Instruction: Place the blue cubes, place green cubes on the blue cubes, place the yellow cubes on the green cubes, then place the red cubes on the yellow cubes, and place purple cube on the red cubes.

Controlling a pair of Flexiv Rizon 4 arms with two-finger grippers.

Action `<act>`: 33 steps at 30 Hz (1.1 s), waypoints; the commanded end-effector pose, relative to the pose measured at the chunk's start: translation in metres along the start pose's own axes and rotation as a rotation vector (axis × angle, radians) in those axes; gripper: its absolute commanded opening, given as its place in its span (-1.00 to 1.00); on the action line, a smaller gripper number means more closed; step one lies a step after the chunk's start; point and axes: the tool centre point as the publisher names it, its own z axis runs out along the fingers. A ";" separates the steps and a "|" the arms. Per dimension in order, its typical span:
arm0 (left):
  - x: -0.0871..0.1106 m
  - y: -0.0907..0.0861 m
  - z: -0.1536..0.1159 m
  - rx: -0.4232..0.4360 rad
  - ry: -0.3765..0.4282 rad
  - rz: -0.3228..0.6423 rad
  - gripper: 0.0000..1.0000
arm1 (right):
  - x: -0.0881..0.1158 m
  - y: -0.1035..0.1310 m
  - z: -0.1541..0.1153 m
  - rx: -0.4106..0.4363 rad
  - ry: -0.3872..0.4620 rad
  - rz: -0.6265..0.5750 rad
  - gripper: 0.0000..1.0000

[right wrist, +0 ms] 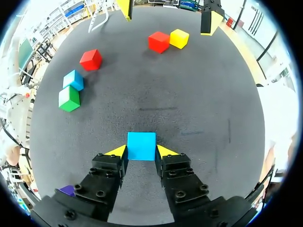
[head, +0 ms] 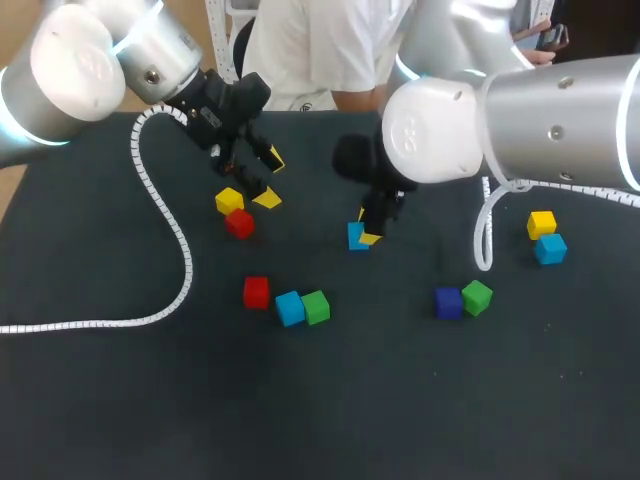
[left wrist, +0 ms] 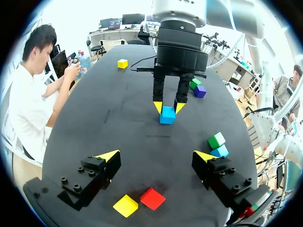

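Two arms share one black desk (head: 330,400), and no tray, box or bin stands on it, so every cube lies bare on the desk surface and none is stacked.

From the right comes the right arm (head: 540,120), bent down over the desk's middle. Its tool (right wrist: 142,152) is clamped on the held blue cube (right wrist: 141,144), one yellow tip against each side. The cube's base still looks to rest on the desk. That grip fits the task's first step, since blue is the bottom layer.

From the far left comes the left arm (head: 90,60). Its tool (left wrist: 156,156) hangs with its tips wide apart and nothing between them. Just under it lie a yellow cube (left wrist: 125,205) and a red cube (left wrist: 152,198), touching. Both colours belong to later layers, so this tool is probably only waiting.

The other cubes are loose stock:
- **Near middle, to the left:** a second red cube (head: 256,292) sits just beside a middle blue cube (head: 290,308), which touches a green cube (head: 316,306).
- **Further right:** the purple cube (head: 448,302) touches a right green cube (head: 477,297).
- **Far right:** a right yellow cube (head: 541,223) sits against a right blue cube (head: 550,248).
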 end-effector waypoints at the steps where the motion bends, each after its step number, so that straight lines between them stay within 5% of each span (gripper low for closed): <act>1: 0.000 0.003 0.000 0.007 0.002 0.002 1.00 | 0.000 0.001 0.000 0.002 -0.003 0.002 -1.00; 7: 0.000 0.003 0.000 0.007 0.002 0.002 1.00 | 0.000 0.001 0.000 0.003 -0.004 0.009 -0.89; 9: 0.000 0.003 0.000 0.007 0.002 0.002 1.00 | 0.000 0.001 0.000 0.002 -0.004 0.011 -0.01; 10: 0.000 0.003 0.000 0.007 0.002 0.002 1.00 | 0.000 0.001 0.000 0.000 -0.005 0.015 1.00; 33: 0.000 0.003 0.000 0.007 0.002 0.002 1.00 | 0.026 0.000 -0.046 0.053 -0.124 0.036 1.00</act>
